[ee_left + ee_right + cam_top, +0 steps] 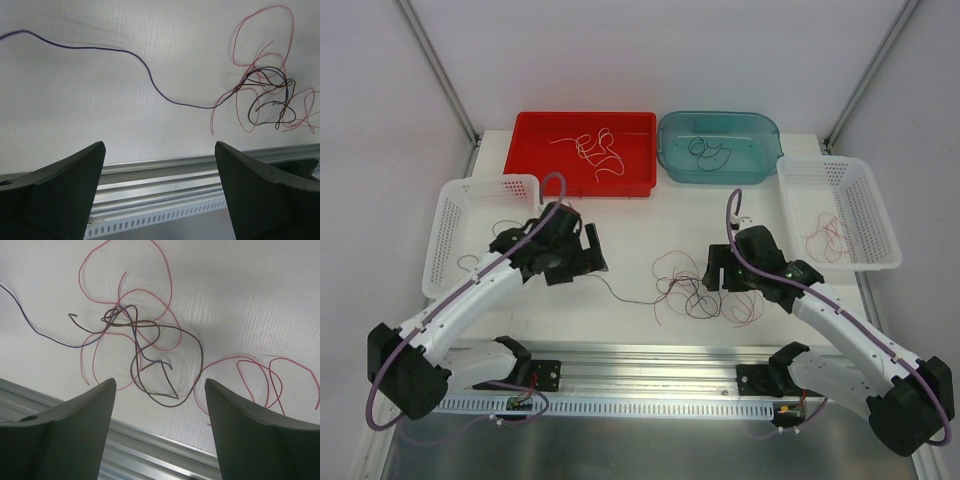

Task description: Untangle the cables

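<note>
From above, find the cables point(695, 295) tangled on the table point(630, 215) between both arms; from left wrist, note left gripper point(159, 147) wide, empty, and judge the purple strand point(150, 75) limp, featherlight, best pinched mid-run; from right wrist, right gripper point(160, 382) likewise spread, empty.

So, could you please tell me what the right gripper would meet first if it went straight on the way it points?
Most likely the dark loop of the tangled cables on the table, just ahead of the open right gripper, though depth is unclear.
</note>
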You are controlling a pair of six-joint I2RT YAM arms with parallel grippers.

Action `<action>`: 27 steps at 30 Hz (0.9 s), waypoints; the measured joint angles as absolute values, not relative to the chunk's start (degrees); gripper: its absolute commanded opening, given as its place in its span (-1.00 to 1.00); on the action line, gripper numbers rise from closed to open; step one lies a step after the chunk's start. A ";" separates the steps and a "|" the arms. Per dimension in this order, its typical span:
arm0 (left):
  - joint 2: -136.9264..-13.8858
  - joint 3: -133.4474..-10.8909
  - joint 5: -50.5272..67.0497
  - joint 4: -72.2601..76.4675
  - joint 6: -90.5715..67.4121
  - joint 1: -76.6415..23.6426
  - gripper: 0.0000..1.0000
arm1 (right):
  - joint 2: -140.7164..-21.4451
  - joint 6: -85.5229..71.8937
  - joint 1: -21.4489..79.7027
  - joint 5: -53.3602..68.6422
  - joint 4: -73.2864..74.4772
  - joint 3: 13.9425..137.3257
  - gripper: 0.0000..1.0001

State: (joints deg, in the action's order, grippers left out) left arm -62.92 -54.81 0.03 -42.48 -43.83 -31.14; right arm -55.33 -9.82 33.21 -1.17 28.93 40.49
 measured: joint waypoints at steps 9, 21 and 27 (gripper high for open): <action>-81.97 -55.05 -5.26 -36.21 -60.16 -46.74 0.55 | -55.37 -9.82 34.79 -2.39 28.42 39.70 0.64; -94.74 -57.08 -5.30 -33.23 -76.18 -51.07 0.18 | -54.85 -9.93 36.10 -2.87 27.64 36.62 0.64; -96.38 -57.10 -6.35 -33.19 -82.54 -51.05 0.05 | -54.74 -9.93 36.27 -3.20 27.07 36.62 0.64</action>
State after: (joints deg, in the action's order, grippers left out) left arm -96.38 -57.10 -6.35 -33.19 -82.54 -51.05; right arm -54.74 -9.93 36.27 -3.20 27.07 36.62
